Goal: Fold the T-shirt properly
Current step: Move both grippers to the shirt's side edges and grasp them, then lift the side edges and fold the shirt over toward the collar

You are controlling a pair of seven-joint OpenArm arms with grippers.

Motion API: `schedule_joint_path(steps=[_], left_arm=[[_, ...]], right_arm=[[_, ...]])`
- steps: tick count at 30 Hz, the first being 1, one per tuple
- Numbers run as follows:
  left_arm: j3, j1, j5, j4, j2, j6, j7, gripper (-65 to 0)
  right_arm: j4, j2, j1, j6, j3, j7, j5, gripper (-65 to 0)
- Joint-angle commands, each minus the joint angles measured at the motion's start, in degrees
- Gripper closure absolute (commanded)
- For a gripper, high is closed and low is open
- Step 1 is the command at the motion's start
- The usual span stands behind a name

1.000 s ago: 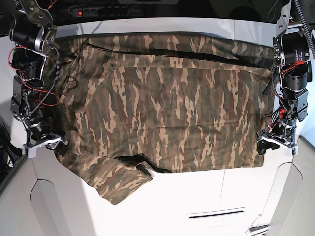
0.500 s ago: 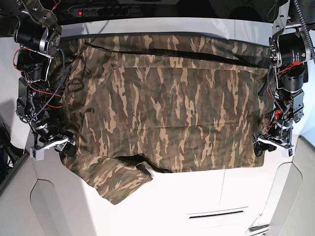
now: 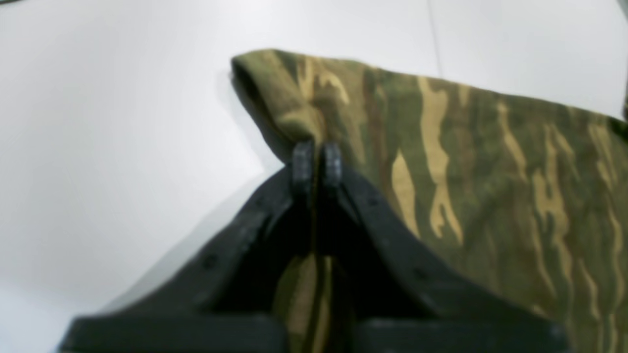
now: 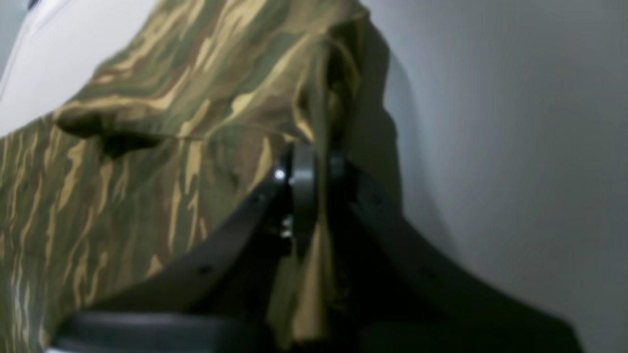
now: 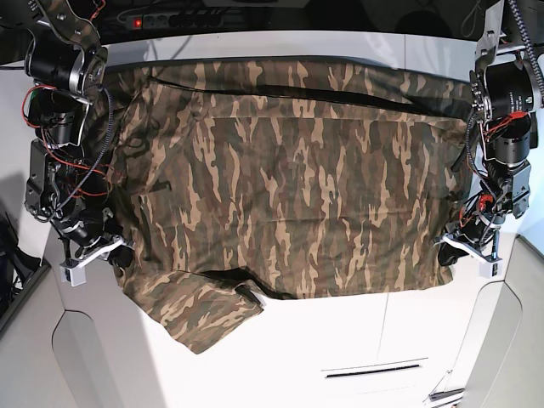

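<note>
Both grippers have crept inward over the last second, each with open jaws that have only just closed on its corner of cloth. On the base view's left, the right gripper (image 5: 115, 252) sits low beside the near sleeve; in its wrist view its jaws are pressed nearly together with a bunched fold of the T-shirt (image 5: 289, 178) caught between them and running down into the palm. The garment itself lies spread face-down or face-up, which cannot be told, across most of the white table (image 5: 357, 340), its far edge doubled over near the back and one sleeve flopped out toward the near left. On the right of that view, the left gripper (image 5: 448, 251) has the near corner of the hem; its wrist view shows the fingertips (image 3: 303, 159) closed to a thin slit on the fabric edge, cloth showing behind them.

The step in hand looks like the first long fold: both near corners are gripped and ready to be carried over. The next move would call for lifting the two corners together, evenly, and sweeping them toward the far edge so the fold lands straight; uneven lift could skew it, and the loose sleeve may drag.

The tabletop is smooth, white and panelled, with a slot near the front. Behind it, a dark power strip (image 5: 183, 17) with a red light lies along the back.
</note>
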Motion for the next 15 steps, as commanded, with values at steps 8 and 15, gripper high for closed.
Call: schedule_joint_path(steps=[8,15], left_arm=[[-0.1,-1.7,-8.6,2.4,-4.4,-1.3,4.4,0.0],[-0.1,2.9,-17.2,13.6,-6.3,-1.3,16.3,0.0]], right_arm=[[10.0,2.6,0.1,0.9,0.0,-6.8,6.6,0.0],[17.9,5.6,-5.1,1.2,0.0,-11.3,12.6,0.0]])
